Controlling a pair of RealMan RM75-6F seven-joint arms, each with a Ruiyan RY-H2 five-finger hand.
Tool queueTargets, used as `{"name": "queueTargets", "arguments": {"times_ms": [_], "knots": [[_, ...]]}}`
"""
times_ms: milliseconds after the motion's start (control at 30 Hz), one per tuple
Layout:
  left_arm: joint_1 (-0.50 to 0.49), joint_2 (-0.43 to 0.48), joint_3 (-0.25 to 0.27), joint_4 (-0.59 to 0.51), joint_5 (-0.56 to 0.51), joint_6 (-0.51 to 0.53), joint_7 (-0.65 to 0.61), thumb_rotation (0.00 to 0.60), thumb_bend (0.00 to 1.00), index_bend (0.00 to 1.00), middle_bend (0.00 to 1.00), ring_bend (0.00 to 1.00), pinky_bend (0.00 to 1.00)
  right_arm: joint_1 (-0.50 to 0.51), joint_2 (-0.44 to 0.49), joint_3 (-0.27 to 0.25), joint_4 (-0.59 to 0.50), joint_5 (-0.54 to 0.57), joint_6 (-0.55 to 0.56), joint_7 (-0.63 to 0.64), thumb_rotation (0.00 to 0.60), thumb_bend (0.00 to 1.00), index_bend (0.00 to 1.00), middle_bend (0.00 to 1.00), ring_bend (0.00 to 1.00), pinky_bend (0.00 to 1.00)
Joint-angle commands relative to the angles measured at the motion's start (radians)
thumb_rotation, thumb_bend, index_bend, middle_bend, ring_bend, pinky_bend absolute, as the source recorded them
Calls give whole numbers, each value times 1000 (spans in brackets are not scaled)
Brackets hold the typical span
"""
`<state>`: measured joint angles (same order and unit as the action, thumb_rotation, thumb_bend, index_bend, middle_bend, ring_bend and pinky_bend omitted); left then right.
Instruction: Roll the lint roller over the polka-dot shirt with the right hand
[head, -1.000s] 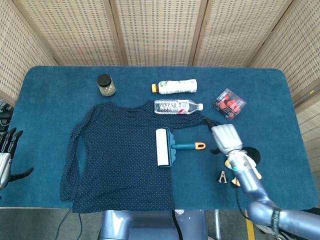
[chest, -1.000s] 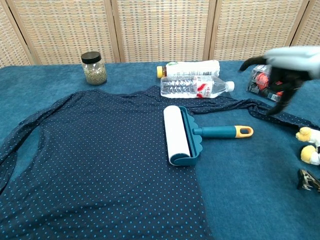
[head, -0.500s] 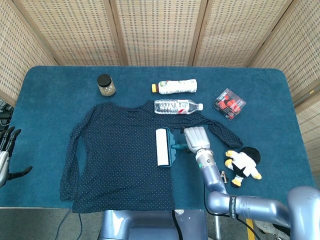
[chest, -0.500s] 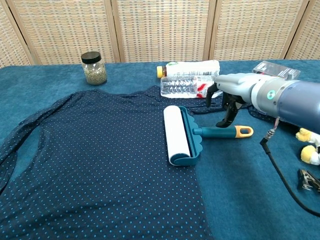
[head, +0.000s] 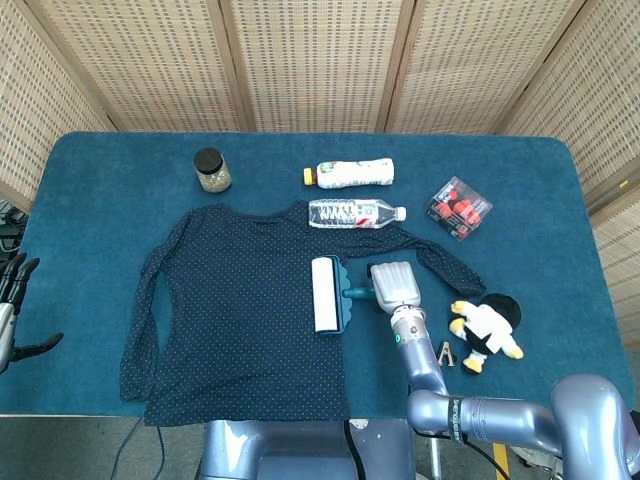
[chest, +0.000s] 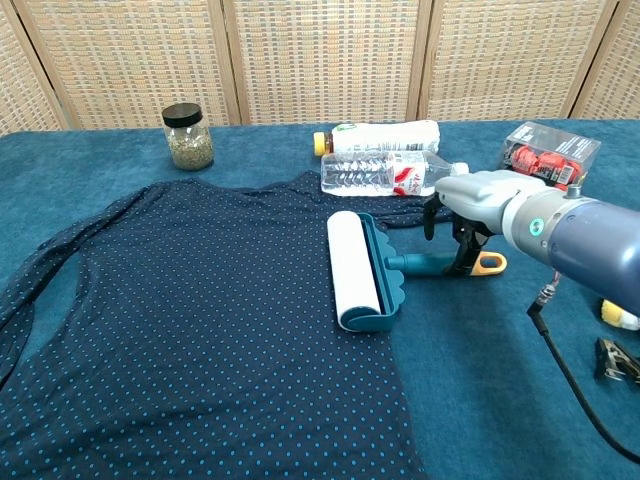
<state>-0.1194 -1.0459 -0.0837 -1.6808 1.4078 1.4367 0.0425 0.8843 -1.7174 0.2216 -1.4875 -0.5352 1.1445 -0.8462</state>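
left robot hand (head: 12, 310) off worktop edge, fingers spread, holds nothing | blue-cloth worktop (head: 90, 190), wicker screens (head: 300, 60) behind | polka-dot shirt (head: 240, 310) flat | lint roller (head: 328, 294) on shirt's right edge | right robot hand (head: 395, 286) over handle, fingers down, grip can't tell

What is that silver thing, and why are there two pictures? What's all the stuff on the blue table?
It's a robot with two arms and hands. One picture looks down from its head, the other looks out from its chest. The right robot hand is over the teal handle of a lint roller, fingers pointing down around it; no firm grip shows yet. The roller lies on a polka-dot shirt. The left robot hand waits at the table's edge, holding nothing. Also there: a jar, two bottles, a red packet and a plush toy.
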Motion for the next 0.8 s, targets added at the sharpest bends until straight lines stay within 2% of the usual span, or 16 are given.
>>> {"name": "queueTargets", "arguments": {"times_ms": [33,567,800], "knots": [[1,0,0,0,0,1,0,600,0,0,0,0,0,-2,-10,-3,21,-2,-3,5,600,409,392,1000,1000,1000],[-3,-3,-3,7,-2,3,-3,600,0,0,0,0,0,1,-68,-2,104,-11,-31,9,600,428,384,1000,1000,1000],[-4,-2,-4,13,-4,0,-11,600,0,0,0,0,0,1,-86,-2,132,-6,-41,4,600,569,504,1000,1000,1000]]}}
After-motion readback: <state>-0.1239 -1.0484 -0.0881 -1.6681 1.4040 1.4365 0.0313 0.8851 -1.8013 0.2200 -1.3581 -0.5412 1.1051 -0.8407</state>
